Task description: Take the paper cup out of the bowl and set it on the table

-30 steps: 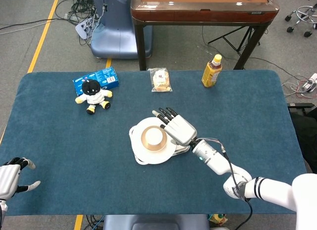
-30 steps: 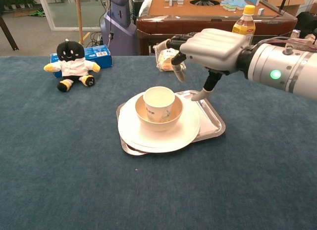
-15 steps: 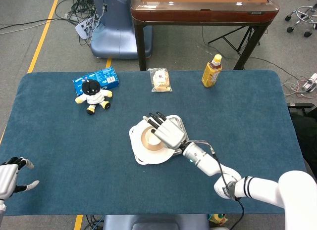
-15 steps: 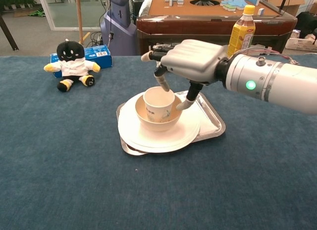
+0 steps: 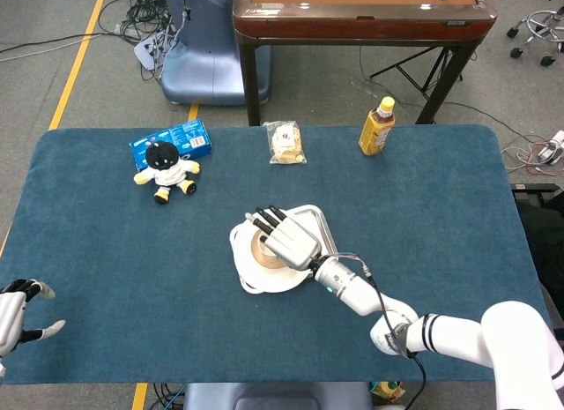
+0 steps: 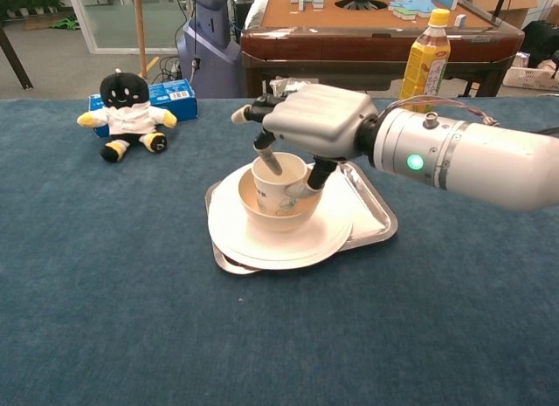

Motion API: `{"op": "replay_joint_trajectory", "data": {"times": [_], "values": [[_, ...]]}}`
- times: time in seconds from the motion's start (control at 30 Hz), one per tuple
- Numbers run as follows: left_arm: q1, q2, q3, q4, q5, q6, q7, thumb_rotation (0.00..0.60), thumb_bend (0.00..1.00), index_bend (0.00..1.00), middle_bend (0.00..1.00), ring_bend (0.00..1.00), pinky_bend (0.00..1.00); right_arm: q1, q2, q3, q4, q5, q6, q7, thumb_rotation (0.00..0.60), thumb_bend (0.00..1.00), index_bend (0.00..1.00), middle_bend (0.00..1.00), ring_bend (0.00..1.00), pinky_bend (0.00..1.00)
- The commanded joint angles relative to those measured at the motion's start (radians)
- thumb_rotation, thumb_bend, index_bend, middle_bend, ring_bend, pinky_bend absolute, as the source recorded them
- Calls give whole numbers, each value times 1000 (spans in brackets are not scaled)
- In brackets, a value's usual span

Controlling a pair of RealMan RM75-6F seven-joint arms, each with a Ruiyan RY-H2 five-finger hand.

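Blue cloth covers the counter [image 5: 423, 207], and behind it a brown wooden table stands on a grey floor crossed by cables and a yellow line.

At the middle of the counter the right hand [image 6: 310, 122] hangs directly over the paper cup [image 6: 279, 184], palm down. One finger [image 6: 269, 157] dips inside the cup's mouth against its inner wall, while the thumb [image 6: 313, 175] comes down outside the rim on the near right side. The wall of the cup lies between them, but whether they press on it cannot be told from either view. In the head view the hand [image 5: 284, 238] hides most of the cup.

The cup stands upright in the bowl [image 6: 281, 209], its long axis vertical and its open mouth pointing up. The bowl sits on a white plate [image 6: 262, 240], and the plate rests on a metal tray [image 6: 371, 218] whose right part shows bare past the plate's edge.

Further out, a bottle [image 5: 376, 126] with a yellow cap stands upright near the far edge. A clear snack packet [image 5: 286, 142] lies to its left. A plush toy [image 5: 165, 169] sits toward the far left corner, just in front of a blue box [image 5: 173, 141].

At the near left edge the left hand [image 5: 16, 311] holds nothing, its fingers apart.
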Motion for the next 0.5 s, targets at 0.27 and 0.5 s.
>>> {"op": "replay_joint_trajectory", "data": {"times": [0.27,0.5], "values": [[0,3,0,-3,-1,-3,-2,600,17,471,414,284,385,3,-3,-10,5,16,2,-3,600,393,514,68,0,108],[1,4,0,-5,-2,-2,-2,600,17,471,414,284,385,5,-5,-17,9,17,9,1,600,433,539,68,0,108]]}}
